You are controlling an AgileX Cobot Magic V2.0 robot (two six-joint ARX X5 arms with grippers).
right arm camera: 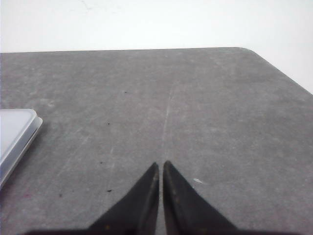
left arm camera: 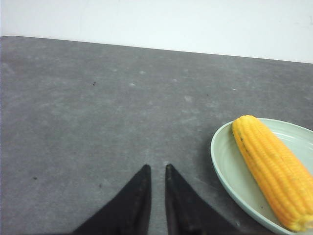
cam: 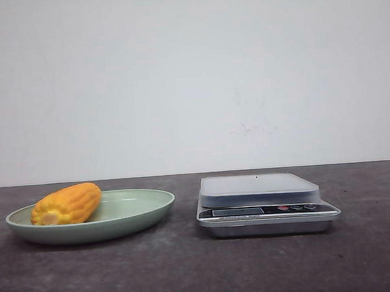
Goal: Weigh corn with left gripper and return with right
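Short, stubby corn (cam: 66, 204), yellow-orange, rows of kernels running lengthwise, paler cut end turned toward the lower left of the front view. Lying on its side in a shallow, oval, pale green plate (cam: 142, 210) with a smooth matte surface and a low flared rim. Nothing else in the plate; bare green to the right of the cob.

Right of the plate, near but apart: a small kitchen scale (cam: 267, 205), flat rounded-rectangle weighing pan in pale grey, silvery body, dark front strip with a narrow display and small round buttons, one of them red. Nothing on the pan.

Dark grey tabletop (cam: 189, 272), matte, lightly scuffed and speckled, against a plain white wall. Far edge straight across the middle of the front view; rounded corner at the upper right of the right wrist view. Wide bare stretch in the foreground and at the right of the front view.

Left claw (left arm camera: 157, 169): black tapered fingers (left arm camera: 134, 205) nearly together, only a narrow slit between the tips, gripping nothing, over bare tabletop, plate and corn at the lower right of that frame.

Right claw (right arm camera: 161, 165): black pointed tips closed together, gripping nothing, over bare tabletop, the scale's corner at the left edge of that frame.
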